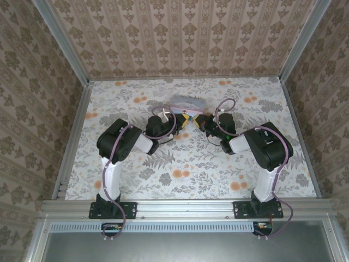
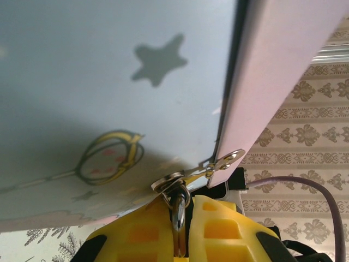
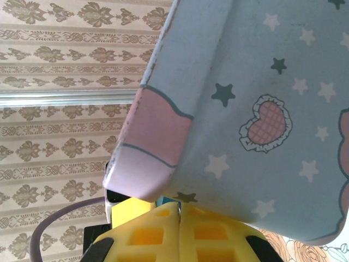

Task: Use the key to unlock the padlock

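Left gripper (image 2: 180, 210): closed down tight; a shiny metal loop, judged to be the shackle of the padlock (image 2: 178, 215), is pinched between the yellow pads.
Right gripper (image 3: 179, 213): pads pressed together with no gap; whether the key is held between them cannot be told.
Padlock position: hung through the hasp (image 2: 173, 180) at the edge of the tin (image 2: 109, 82), just above the left pads; its body is hidden.
Tin position: set mid-table on the floral mat (image 1: 180, 174), just beyond both grippers.
Step in hand: the lock is judged to be steadied by the left arm, with the right gripper placed close beside it; unlocking is not yet done.
Next move: the keyhole must be exposed and turned toward the right gripper; fine alignment of a thin key is called for, then a turn.
Writing: no brand or lettering can be read; stars, a checked heart and a pink band are printed on the tin.
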